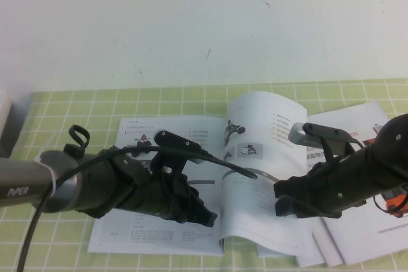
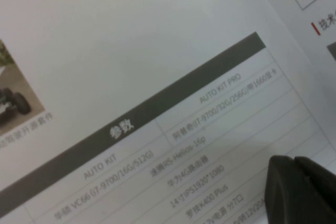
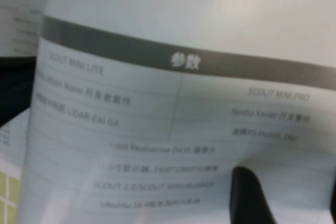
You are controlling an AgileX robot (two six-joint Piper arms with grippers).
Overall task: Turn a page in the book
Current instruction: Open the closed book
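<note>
The book (image 1: pixel 146 234) lies open on the green checked table. My left gripper (image 1: pixel 207 218) is shut, and its fingertips (image 2: pixel 283 182) rest on the left-hand leaf (image 2: pixel 157 77) by the grey-barred table. The right-hand page (image 1: pixel 264 157), with a rover photo and thumbnails, arches up from the spine. My right gripper (image 1: pixel 282 205) sits low against this page near its outer lower part. It is open: one dark finger (image 3: pixel 247 195) shows over the page's table (image 3: pixel 184 103), the other at the picture's edge, with printed paper between them.
Loose white sheets with orange vehicles (image 1: pixel 376 221) lie to the right of the book, partly under my right arm. A grey object (image 1: pixel 5 119) stands at the far left edge. A white wall rises behind the green cloth (image 1: pixel 64 113).
</note>
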